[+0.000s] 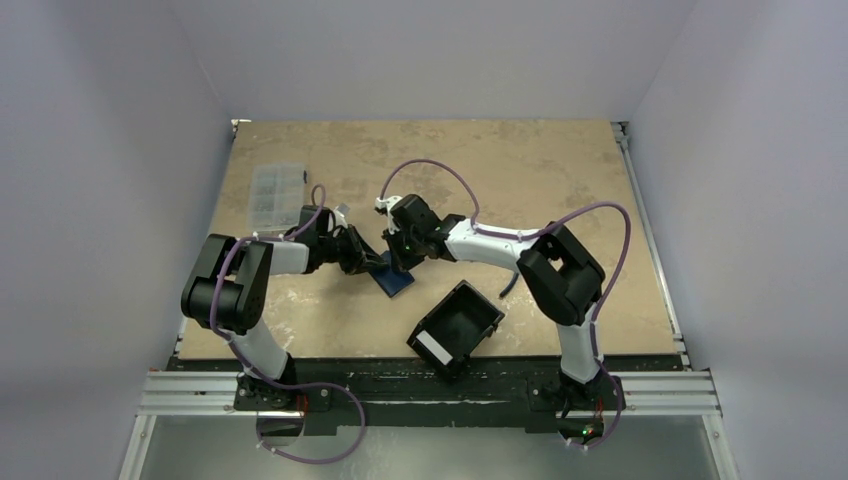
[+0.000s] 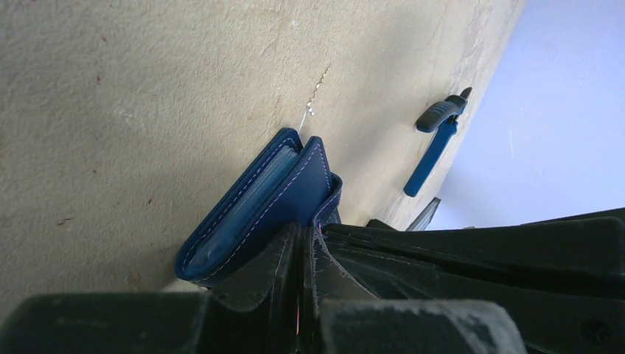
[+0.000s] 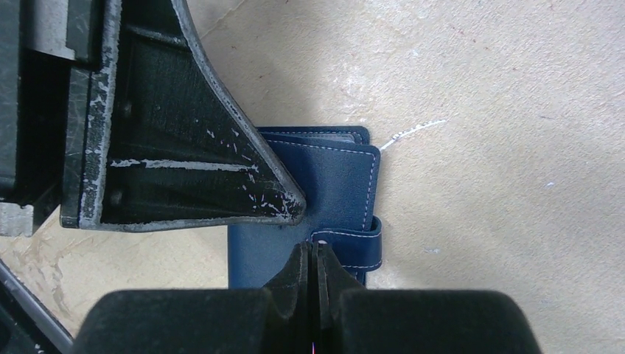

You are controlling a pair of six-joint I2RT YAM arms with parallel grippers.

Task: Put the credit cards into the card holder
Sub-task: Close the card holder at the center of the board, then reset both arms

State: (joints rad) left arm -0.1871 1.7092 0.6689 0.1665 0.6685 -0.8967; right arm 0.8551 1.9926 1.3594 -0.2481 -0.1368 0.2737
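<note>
**Late stage of card stowing.** The navy card holder (image 1: 398, 282) lies folded on the tan table (image 1: 560, 180), at the centre of the top view, where the two arms meet. In the left wrist view, pale layers show between its covers; whether they are cards or pockets cannot be told. No loose card is visible, so loading appears done, and fastening the strap (image 3: 361, 247) seems to be what remains.

- **Left gripper (image 2: 298, 240):** fingers pressed together, tips against the cover's face.
- **Right gripper (image 3: 313, 254):** fingers likewise clenched, tips at the strap.

Whether either pinches leather cannot be told. A black tray (image 1: 455, 325) sits lower centre and a clear compartment box (image 1: 275, 195) upper left.
</note>
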